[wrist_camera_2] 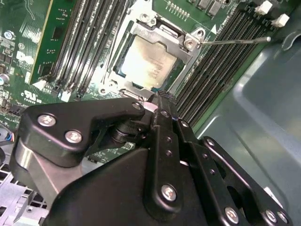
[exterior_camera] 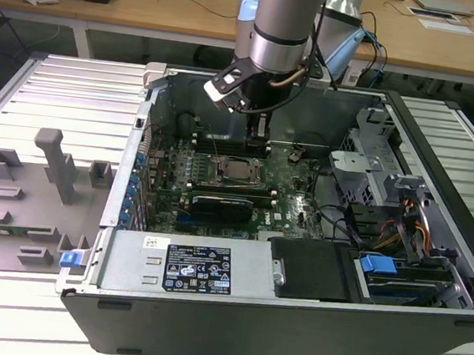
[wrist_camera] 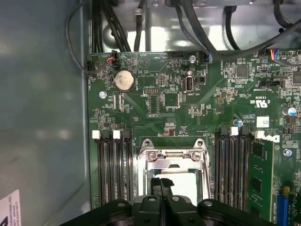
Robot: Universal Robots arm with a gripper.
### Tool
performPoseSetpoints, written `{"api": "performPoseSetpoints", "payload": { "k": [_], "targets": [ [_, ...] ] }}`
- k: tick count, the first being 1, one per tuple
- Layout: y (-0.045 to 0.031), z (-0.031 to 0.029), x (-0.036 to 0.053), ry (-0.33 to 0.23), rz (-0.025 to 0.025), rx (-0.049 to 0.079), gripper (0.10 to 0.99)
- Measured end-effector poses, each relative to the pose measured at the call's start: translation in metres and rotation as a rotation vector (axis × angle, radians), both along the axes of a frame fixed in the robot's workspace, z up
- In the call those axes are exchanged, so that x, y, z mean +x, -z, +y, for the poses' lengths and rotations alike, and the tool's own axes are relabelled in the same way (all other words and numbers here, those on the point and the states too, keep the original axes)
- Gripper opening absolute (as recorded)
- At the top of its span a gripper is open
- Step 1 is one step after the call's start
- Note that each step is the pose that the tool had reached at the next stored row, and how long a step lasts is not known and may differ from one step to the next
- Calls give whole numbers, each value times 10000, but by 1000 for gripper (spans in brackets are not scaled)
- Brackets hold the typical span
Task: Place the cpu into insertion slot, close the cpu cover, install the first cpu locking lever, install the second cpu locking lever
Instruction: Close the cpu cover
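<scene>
Gripper closed and empty, poised right at the seated cpu.

Exterior view: the gripper [exterior_camera: 258, 146] hangs inside the open computer case [exterior_camera: 289, 334], just above the cpu [exterior_camera: 239, 172] on the green motherboard [exterior_camera: 293, 208]. Second wrist view: the cpu lies in the insertion slot [wrist_camera_2: 123, 77] with the cpu cover [wrist_camera_2: 162, 35] down around it. The fingers are pressed together on nothing, tips at the slot's edge, and a thin locking lever [wrist_camera_2: 235, 41] juts from the slot's corner across the memory slots [wrist_camera_2: 211, 70]. First wrist view: the tips hover over the cpu's top. The risk looks like an off-line push scraping the chip or skidding off that springy lever.
</scene>
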State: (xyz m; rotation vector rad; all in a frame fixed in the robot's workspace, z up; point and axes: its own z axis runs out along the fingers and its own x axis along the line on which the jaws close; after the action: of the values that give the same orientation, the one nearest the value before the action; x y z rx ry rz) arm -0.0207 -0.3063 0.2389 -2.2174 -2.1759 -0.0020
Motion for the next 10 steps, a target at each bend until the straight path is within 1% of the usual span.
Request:
{"api": "performPoseSetpoints", "payload": {
  "k": [1, 3, 7, 10],
  "targets": [
    [4, -1, -11, -72, -72, -29, 106],
    [15, -2, -11, -447, -137, -48, 106],
    [23, -6, -12, -946, -141, -50, 106],
    [28, -6, -11, -1481, -140, -65, 106]
  ]
}}
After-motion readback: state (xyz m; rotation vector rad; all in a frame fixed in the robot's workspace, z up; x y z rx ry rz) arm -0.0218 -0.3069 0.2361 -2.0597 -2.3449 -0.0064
